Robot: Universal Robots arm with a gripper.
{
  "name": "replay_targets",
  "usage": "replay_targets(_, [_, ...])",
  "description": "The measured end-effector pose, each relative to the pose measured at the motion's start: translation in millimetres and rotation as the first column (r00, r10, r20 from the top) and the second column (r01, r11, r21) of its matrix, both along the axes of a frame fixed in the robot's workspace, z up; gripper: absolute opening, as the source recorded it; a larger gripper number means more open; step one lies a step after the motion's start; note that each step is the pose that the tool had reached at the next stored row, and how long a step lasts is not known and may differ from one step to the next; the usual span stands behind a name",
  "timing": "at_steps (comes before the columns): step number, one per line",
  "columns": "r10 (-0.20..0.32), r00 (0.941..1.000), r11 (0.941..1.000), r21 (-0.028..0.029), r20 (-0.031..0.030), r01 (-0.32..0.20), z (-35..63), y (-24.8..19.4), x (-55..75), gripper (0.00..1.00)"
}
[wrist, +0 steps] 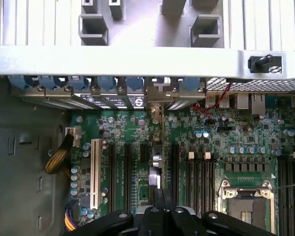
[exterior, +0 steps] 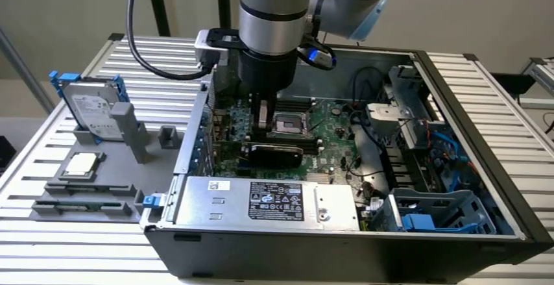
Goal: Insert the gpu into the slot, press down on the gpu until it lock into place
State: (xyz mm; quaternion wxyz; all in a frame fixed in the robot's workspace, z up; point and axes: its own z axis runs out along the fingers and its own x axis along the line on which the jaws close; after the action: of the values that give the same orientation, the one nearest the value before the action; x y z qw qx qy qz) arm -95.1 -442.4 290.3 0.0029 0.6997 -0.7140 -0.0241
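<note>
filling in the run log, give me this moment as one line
hand: shut, over gpu top edge | gpu: standing edge-down on motherboard in open case | locked: cannot tell

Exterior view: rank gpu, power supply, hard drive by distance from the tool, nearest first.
1. gpu, directly under the tool, inside the case.
2. power supply, along the case's near wall.
3. hard drive, outside the case, at the exterior view's left.

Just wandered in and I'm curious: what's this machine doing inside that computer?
A robot arm reaches down into an open computer case. Its hand is shut, right at the top edge of a graphics card that stands upright on the green main board. Whether the card is fully seated cannot be told.
</note>
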Motion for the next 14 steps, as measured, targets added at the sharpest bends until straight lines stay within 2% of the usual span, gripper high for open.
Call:
replay_targets(7, [0.002,1.0000,1.0000,-0.0007,0.0078,-0.002,-10.8,2.2,-2.5,0.11])
replay_targets(14, [0.003,0.9999,1.0000,-0.0016,0.0098,-0.003,-20.2,2.4,-3.2,0.11])
